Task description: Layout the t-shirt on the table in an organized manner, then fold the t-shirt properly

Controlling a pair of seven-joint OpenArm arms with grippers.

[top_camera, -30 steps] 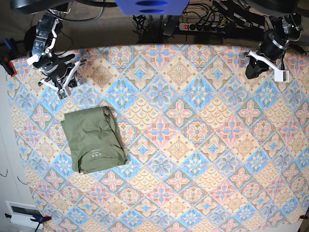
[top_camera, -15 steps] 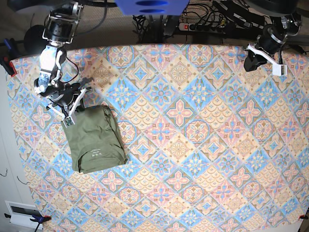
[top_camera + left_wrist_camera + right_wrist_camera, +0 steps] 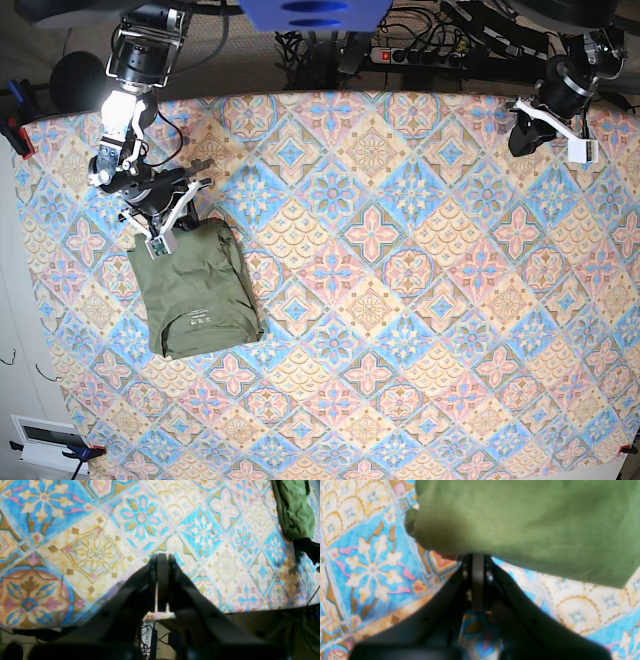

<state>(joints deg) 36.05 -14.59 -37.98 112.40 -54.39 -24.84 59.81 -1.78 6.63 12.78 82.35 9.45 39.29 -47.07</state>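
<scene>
Shirt: we see the t-shirt [image 3: 193, 292] on the left part of the counter [image 3: 420, 300], already folded into a compact rectangle with its neck label showing near the lower end.
Long axis: in the base view it runs from the far edge toward the near edge, leaning slightly right as it comes nearer; the labelled neck end points toward the near side.
Progress: we judge the folding to be essentially finished, since no sleeve or loose hem spreads beyond the packet. The right-hand edge looks a little bunched, with a few ridges of cloth.
Left to do: at most a final tidying or squaring of the packet, as far as we can tell.
Right gripper [image 3: 158, 240]: it sits at the far left corner of the shirt, jaws together. In the right wrist view the tips meet the edge of the green cloth; we cannot tell whether any fabric is pinched.
Left gripper [image 3: 522, 140]: over the far right corner of the counter, well apart from the shirt, jaws together and holding nothing.
</scene>
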